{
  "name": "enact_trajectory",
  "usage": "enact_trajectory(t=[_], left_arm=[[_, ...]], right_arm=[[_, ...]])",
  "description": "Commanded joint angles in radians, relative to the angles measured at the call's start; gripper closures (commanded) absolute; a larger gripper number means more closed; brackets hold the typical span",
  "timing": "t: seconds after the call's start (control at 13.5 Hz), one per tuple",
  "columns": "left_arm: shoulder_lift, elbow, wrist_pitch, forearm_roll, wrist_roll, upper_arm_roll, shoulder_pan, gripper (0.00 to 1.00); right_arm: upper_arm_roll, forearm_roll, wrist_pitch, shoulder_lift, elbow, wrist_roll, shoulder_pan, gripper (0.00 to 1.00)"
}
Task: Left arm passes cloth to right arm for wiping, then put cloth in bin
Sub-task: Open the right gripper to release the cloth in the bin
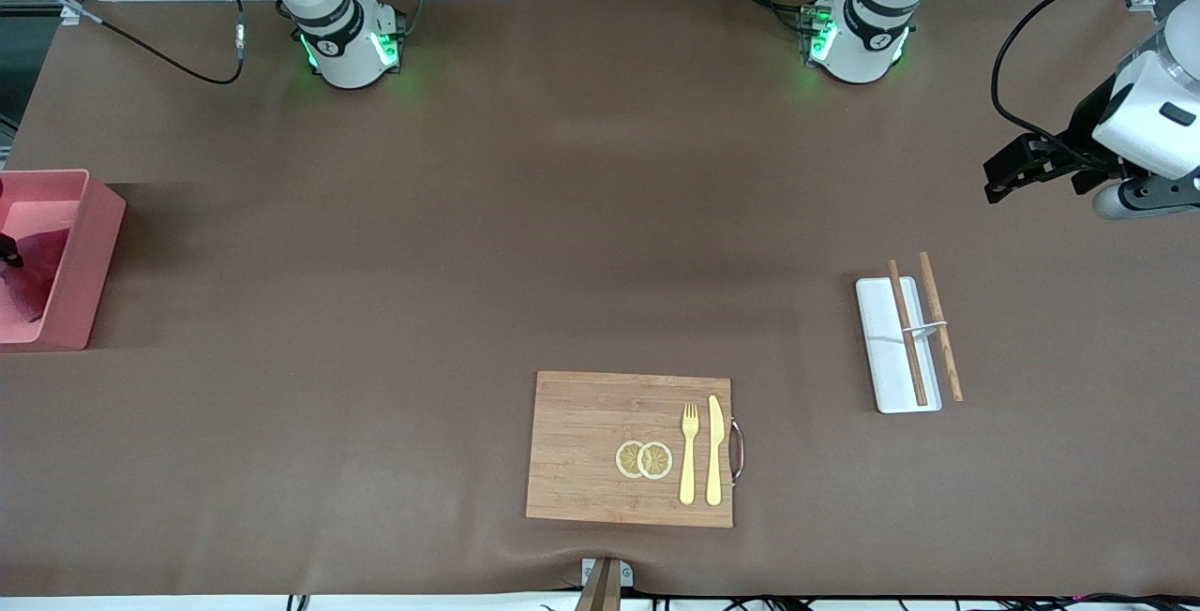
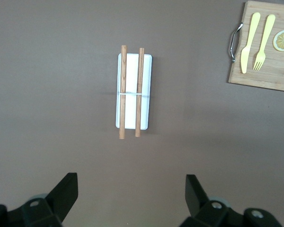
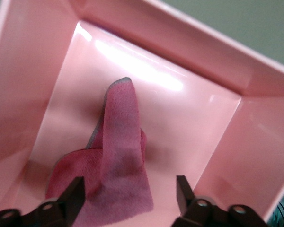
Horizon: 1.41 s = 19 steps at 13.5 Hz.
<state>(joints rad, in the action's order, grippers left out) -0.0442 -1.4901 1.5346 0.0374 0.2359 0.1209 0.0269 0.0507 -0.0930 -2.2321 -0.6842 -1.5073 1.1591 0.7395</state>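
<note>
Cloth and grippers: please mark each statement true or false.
1. The cloth lies in the bin. True.
2. The right gripper is shut on the cloth. False: its fingers stand open above the cloth.
3. The left gripper is open and holds nothing. True.
4. The chopsticks lie on the board. False: they rest across the white tray; the board carries a fork, a knife and lemon slices.

A fuzzy magenta-pink cloth [image 3: 118,161] lies in the salmon-pink plastic bin [image 1: 89,264] at the frame's left edge, on a plain brown tabletop [image 1: 469,245].
</note>
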Motion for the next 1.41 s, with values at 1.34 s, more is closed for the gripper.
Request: enact_trajectory(t=[1.34], left_arm=[[0.033, -0.032, 0.013, -0.011, -0.018, 0.002, -0.001, 0.0]], right_arm=[[-0.049, 0.134, 0.729, 0.423, 0.02, -0.703, -0.491, 0.0]])
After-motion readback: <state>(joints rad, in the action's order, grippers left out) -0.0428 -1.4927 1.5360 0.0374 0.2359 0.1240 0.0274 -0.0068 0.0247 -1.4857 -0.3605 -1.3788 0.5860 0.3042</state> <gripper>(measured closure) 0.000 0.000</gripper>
